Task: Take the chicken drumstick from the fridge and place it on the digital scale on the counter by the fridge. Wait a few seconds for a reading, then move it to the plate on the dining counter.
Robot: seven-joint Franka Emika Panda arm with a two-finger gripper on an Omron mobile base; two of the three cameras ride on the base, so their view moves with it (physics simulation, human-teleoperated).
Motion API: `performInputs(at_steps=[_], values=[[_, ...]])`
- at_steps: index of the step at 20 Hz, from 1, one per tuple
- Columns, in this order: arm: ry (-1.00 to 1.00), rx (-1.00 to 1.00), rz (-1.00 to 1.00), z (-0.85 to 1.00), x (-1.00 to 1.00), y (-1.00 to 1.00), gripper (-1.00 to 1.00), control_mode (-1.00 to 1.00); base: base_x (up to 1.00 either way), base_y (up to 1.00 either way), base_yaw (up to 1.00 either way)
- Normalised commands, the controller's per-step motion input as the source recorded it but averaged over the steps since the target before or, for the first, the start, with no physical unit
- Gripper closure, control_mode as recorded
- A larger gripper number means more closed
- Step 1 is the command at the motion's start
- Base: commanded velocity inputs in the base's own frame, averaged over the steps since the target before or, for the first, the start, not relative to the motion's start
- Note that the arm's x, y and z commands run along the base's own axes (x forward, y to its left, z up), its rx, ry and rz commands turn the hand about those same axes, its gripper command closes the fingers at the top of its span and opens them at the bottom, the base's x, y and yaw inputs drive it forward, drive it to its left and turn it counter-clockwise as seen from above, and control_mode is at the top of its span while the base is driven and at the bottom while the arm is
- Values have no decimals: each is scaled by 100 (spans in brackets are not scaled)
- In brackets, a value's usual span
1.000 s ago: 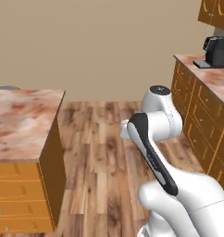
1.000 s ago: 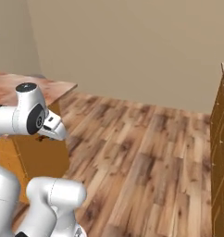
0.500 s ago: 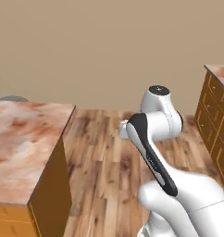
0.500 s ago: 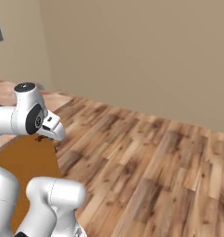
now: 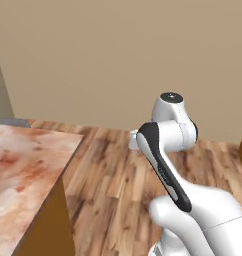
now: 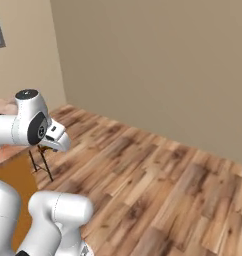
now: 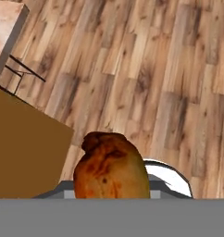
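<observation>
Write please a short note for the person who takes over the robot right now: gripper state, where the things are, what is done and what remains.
Gripper: the chicken drumstick sits right at the gripper in the hand view, so it looks held; the fingertips are hidden behind it.
Things: the dining counter is at the left of the left base view, above a wooden floor.
Done: the drumstick is out of the fridge and in transit.
Left: probably the plate; whether the weighing happened cannot be told from here.
</observation>
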Motion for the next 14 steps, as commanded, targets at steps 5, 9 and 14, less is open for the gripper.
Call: performInputs(at_steps=[5,9,14], values=[[0,0,0,0,0,0,100,100,100,-43,28],[0,0,0,0,0,0,100,100,100,-45,31],[0,0,0,0,0,0,100,100,100,-43,36]])
